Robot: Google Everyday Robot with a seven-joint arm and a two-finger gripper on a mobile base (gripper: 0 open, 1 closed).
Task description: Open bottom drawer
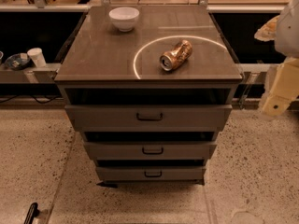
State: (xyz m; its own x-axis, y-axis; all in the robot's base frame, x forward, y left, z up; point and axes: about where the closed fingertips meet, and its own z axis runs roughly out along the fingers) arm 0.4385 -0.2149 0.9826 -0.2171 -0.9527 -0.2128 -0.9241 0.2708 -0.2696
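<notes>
The cabinet (93, 64) stands in the middle of the camera view with three grey-brown drawers. The bottom drawer (187, 173) is the lowest and narrowest-looking front, just above the floor, with a small dark bar handle (153, 174). A dark gap shows above it. The mid drawer (187, 150) and the top drawer (187, 117) sit above it. My gripper (279, 94) is a cream-coloured piece at the right edge, level with the top drawer, well to the right of the cabinet and apart from it.
A white bowl (124, 18) and a crushed can (176, 55) lie on the cabinet top. Shelving with a cup (36, 57) runs behind. Speckled floor (252, 171) surrounds the cabinet. A dark object (32, 213) lies at the bottom left.
</notes>
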